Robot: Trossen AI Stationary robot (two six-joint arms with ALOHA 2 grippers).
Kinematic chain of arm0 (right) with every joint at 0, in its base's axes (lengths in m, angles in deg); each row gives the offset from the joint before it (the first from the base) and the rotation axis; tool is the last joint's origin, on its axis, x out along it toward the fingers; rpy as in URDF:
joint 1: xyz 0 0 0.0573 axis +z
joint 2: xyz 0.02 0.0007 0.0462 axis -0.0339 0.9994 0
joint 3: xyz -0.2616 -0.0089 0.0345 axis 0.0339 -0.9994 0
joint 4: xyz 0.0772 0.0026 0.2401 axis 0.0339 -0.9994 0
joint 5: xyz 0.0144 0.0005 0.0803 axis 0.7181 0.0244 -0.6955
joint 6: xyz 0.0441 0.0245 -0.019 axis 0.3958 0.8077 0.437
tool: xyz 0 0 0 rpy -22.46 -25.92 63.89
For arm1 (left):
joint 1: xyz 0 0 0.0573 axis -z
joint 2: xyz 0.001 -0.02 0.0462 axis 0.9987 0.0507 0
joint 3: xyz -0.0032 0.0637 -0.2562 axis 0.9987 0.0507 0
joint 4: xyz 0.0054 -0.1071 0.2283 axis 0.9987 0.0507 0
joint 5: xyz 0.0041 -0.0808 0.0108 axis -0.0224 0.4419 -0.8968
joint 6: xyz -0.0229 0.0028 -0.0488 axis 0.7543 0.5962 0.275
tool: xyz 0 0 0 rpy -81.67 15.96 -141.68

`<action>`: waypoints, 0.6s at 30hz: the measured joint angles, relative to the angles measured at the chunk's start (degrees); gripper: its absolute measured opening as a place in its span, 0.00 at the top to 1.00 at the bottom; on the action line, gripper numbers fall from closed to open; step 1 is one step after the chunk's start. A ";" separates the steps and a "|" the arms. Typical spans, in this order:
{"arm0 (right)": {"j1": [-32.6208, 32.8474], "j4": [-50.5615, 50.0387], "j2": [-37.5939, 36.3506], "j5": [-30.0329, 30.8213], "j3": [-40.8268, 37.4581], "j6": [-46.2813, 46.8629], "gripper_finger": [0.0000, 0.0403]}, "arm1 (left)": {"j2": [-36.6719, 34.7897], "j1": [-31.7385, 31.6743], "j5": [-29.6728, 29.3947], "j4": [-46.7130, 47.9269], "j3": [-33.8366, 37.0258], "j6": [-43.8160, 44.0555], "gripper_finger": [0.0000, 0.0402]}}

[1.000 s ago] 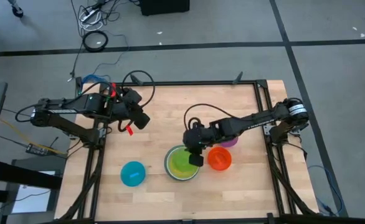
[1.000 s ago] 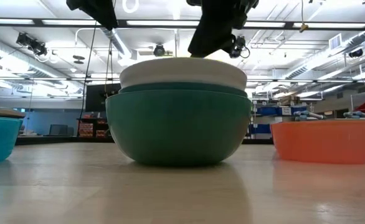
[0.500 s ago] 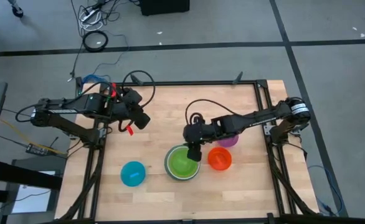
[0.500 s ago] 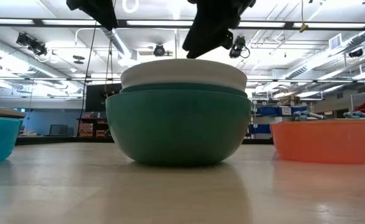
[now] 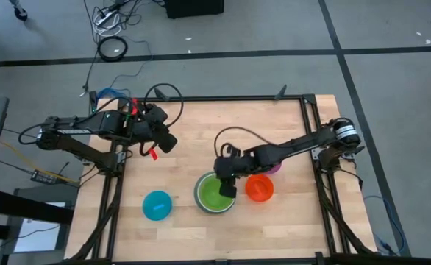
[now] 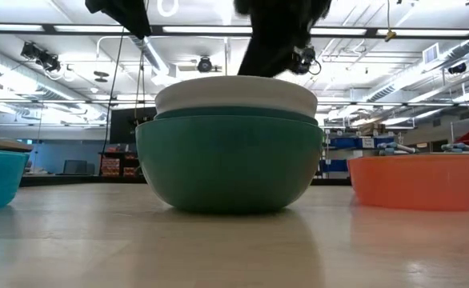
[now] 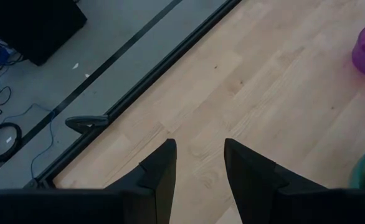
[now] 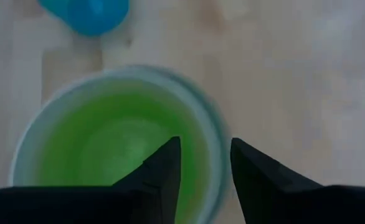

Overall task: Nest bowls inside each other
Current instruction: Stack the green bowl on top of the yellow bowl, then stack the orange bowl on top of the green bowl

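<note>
A stack of bowls stands near the table's middle front: teal outside, white in it, lime innermost. An orange bowl sits just right of the stack. A purple bowl lies behind it, partly under my right arm. A light blue bowl rests at the front left. My right gripper is open over the stack's right rim, one finger above the lime inside, the other beyond the rim. My left gripper hangs open over the table's far left. My right gripper stands over the stack's rim on the orange bowl's side, slanting down from the right. One finger is inside the rim and one outside. Whether either finger touches the bowls, I cannot tell.
Bare wood lies around the stack on its left and far side. The black frame rail runs along the table's far edge. Cables and a dark box lie on the floor beyond.
My right gripper drew back a little toward the far edge and up. It then came down again toward the near edge onto the stack's right rim. The bowls have kept their places.
</note>
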 joint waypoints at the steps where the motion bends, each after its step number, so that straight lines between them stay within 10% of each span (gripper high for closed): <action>1: -0.15 -1.02 -1.12 1.61 0.43 -0.76 0.69 | 0.00 0.00 0.00 0.07 0.00 0.00 0.64; 10: -5.68 -34.87 -10.35 12.65 0.72 9.62 0.68 | 0.00 0.00 0.02 0.15 0.00 -0.04 0.64; 18: -7.52 -37.67 -15.02 2.53 -9.61 16.42 0.64 | 0.00 0.00 0.02 0.13 0.00 -0.11 0.64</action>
